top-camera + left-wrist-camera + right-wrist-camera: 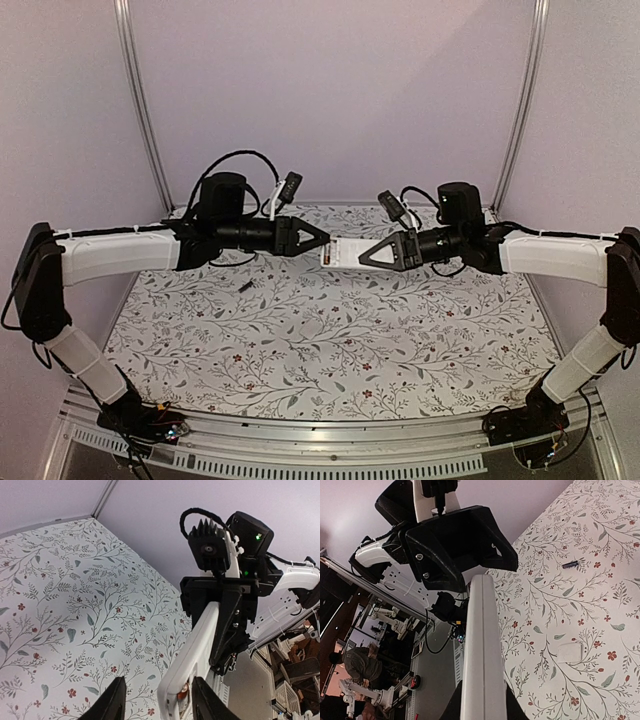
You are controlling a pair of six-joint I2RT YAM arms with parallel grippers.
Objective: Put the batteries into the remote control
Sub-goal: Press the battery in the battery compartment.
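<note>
The white remote control (340,253) hangs in the air above the middle of the table, held by its right end in my shut right gripper (366,256). In the right wrist view the remote (480,645) runs up from between my fingers (482,697). My left gripper (322,240) is open, and the remote's left end (192,655) lies between its fingers (112,700). A battery with a copper-coloured tip (184,692) sits in the remote's open compartment. Another dark battery (243,285) lies loose on the cloth; it also shows in the right wrist view (570,564).
A floral cloth (330,350) covers the table. A small white rectangular piece (570,652) lies flat on the cloth below the remote. Plain walls and metal posts (140,100) close in the back and sides.
</note>
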